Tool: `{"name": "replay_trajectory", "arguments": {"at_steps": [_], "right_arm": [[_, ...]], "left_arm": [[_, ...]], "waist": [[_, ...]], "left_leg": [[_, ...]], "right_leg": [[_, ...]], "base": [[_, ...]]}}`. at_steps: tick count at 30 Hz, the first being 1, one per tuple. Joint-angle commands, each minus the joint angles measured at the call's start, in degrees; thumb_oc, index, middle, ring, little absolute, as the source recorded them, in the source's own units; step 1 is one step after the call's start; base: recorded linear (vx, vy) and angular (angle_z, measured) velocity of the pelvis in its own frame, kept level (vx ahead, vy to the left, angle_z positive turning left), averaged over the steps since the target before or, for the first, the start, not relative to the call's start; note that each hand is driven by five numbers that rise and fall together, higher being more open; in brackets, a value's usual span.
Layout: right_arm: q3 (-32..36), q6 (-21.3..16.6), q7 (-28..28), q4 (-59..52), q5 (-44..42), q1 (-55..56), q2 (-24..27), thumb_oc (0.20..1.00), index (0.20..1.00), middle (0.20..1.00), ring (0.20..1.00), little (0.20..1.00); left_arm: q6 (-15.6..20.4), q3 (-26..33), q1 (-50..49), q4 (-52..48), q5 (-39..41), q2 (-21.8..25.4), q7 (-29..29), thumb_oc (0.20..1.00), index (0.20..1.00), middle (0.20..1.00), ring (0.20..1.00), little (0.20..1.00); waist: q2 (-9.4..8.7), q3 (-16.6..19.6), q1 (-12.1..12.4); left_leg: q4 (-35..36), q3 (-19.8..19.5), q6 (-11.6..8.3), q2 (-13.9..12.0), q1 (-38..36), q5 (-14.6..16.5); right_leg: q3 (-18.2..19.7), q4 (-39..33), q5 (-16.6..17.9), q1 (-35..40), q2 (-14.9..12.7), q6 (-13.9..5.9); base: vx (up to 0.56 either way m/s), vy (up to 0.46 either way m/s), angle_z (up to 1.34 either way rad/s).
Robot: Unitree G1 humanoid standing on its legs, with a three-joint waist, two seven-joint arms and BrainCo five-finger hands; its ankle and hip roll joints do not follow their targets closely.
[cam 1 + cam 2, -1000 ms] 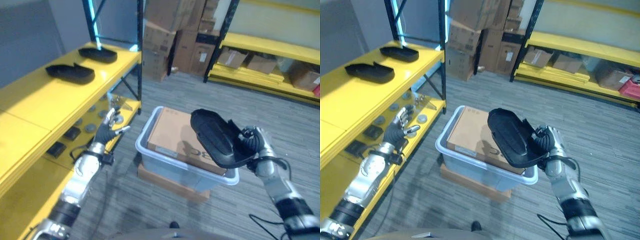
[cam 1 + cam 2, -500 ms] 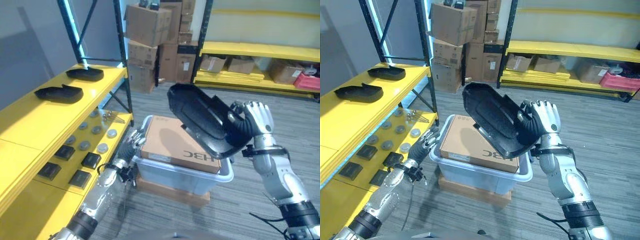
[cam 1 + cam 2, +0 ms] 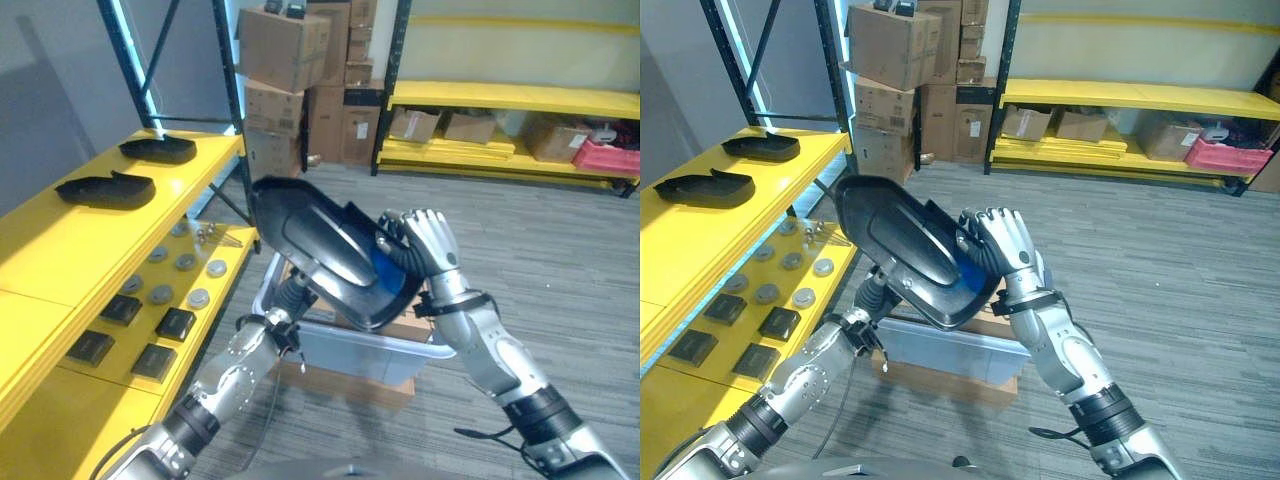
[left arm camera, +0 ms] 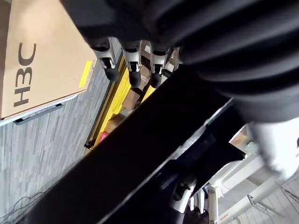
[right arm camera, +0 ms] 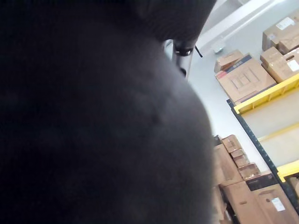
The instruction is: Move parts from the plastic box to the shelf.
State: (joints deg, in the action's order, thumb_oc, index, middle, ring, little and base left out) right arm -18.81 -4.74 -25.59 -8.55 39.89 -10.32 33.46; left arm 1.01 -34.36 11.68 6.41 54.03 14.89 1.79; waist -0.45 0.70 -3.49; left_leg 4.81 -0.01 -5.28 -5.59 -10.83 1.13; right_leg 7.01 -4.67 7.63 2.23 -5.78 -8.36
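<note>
Left eye view shows the large black part [image 3: 330,262] held up above the plastic box [image 3: 345,345], the right hand [image 3: 425,243] gripping its edge. Left wrist view shows the left hand [image 4: 133,58] under it, fingers straight. A cardboard box [image 4: 39,56] fills the plastic box. Two black parts [image 3: 105,188] [image 3: 157,150] lie on the yellow shelf [image 3: 60,240].
</note>
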Motion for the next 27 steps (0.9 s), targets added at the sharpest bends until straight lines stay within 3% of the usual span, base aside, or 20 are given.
{"name": "replay_trajectory", "arguments": {"at_steps": [1,5,6,23,25,27], "right_arm": [[-1.2,-3.6,-0.1,-4.4,-4.2,-6.5,0.1,0.200,0.200,0.200,0.200,0.200],[-5.1,-4.7,0.9,-4.4,-6.8,-7.4,-1.7,0.200,0.200,0.200,0.200,0.200],[-7.8,-5.4,1.4,-5.3,-8.6,-8.1,-3.0,0.200,0.200,0.200,0.200,0.200],[-13.9,-8.8,2.6,-6.8,-17.4,-9.5,-6.2,0.200,0.200,0.200,0.200,0.200],[-15.7,-11.5,4.7,-5.7,-22.2,-9.4,-6.4,0.200,0.200,0.200,0.200,0.200],[-15.9,-12.4,6.0,-5.6,-24.5,-9.0,-6.5,0.200,0.200,0.200,0.200,0.200]], "left_arm": [[3.8,-0.9,7.7,2.3,2.6,-0.4,0.7,1.000,1.000,1.000,1.000,1.000],[4.9,-1.3,10.2,2.2,2.1,-1.4,1.6,1.000,1.000,1.000,1.000,1.000],[6.2,-1.7,11.8,3.0,0.1,-2.5,3.1,0.200,0.200,0.200,0.200,0.200],[9.5,-1.2,12.3,4.7,-11.6,-2.6,6.9,0.200,0.200,0.200,0.200,0.200],[13.1,3.6,12.1,-0.4,-24.2,2.0,11.9,0.200,0.200,0.200,0.200,0.200],[13.6,5.5,11.8,-2.9,-27.9,4.0,12.8,0.200,0.200,0.200,0.200,0.200]], "waist": [[-1.34,-0.1,0.8],[-1.24,-0.4,0.7],[-1.25,-0.7,0.7],[-0.98,-2.6,1.8],[-0.77,-3.7,3.7],[-0.65,-4.3,4.4]], "left_leg": [[-3.7,4.0,1.92,-0.5,0.7,5.0],[-3.7,3.9,1.95,-0.3,0.9,4.8],[-3.7,3.6,1.93,-0.2,1.1,4.6],[-4.5,2.8,1.64,-0.3,2.8,3.8],[-5.5,0.5,0.57,-1.2,4.7,2.9],[-6.1,-0.5,0.24,-1.4,5.6,2.6]], "right_leg": [[-1.4,7.8,-11.4,1.7,-0.1,-0.59],[-1.3,7.9,-11.5,1.5,-0.2,-0.52],[-1.4,8.0,-11.4,1.2,-0.3,-0.51],[-1.7,9.2,-11.8,-0.3,-0.3,-0.12],[-3.5,9.9,-12.9,-0.5,0.2,0.77],[-4.4,10.1,-13.3,-0.5,0.3,1.00]], "base": [[0.00,0.000,0.00],[-0.01,0.001,0.00],[-0.04,-0.001,0.00],[-0.01,-0.021,0.00],[-0.07,-0.175,0.19],[-0.06,-0.115,0.58]]}}
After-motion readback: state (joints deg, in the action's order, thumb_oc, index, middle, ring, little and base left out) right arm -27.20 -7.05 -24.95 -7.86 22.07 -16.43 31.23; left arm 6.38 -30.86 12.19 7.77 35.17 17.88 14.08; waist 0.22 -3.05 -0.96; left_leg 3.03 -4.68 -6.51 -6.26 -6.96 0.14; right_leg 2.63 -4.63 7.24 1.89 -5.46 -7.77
